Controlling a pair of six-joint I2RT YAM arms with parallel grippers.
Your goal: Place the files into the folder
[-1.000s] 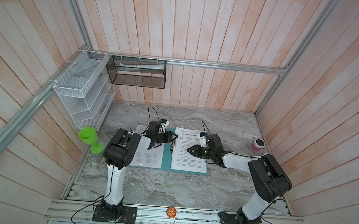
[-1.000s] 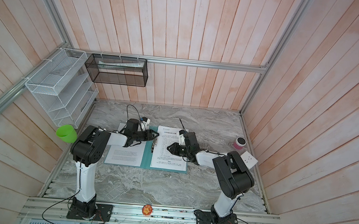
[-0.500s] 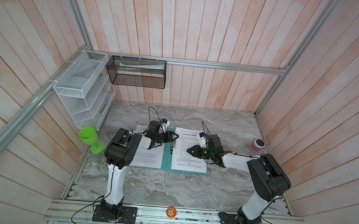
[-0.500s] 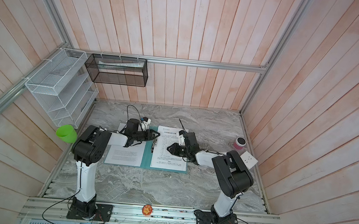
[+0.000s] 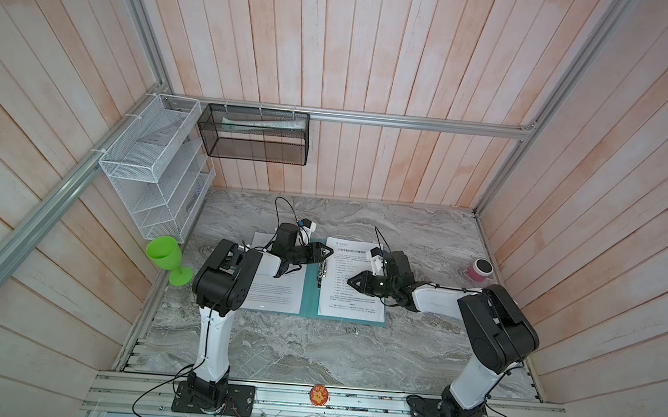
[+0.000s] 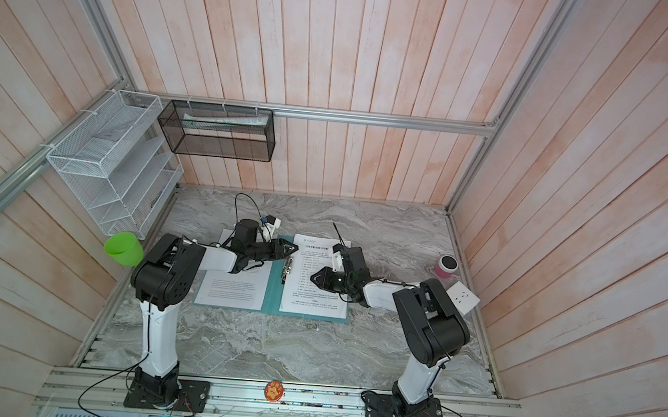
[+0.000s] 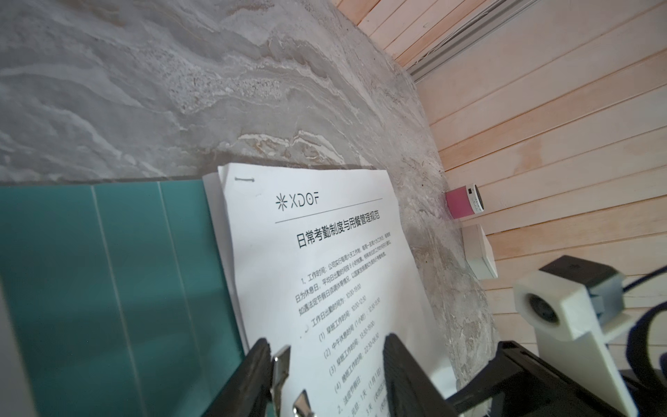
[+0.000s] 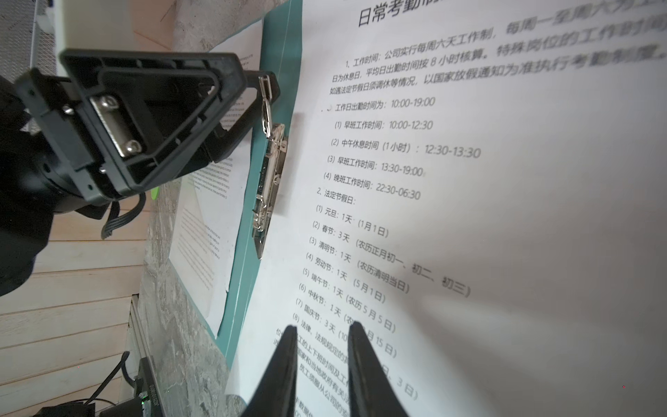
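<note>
Teal is your folder, lying open and flat on the marble table between the two arms. The files, a stapled stack of printed pages, lie on its right half, with their left edge just beside the metal clip on the spine. A second printed sheet lies flat to the left of the spine. Your left gripper sits at the far end of the clip with its jaws apart. In the left wrist view the clip's raised lever stands between the fingers, close against one of them, and is not pinched. Your right gripper is low over the middle of the files, its jaws a narrow gap apart and gripping nothing. You cannot tell from these views whether its tips touch the paper. A pink cylinder stands well to the right, near the wall.
</note>
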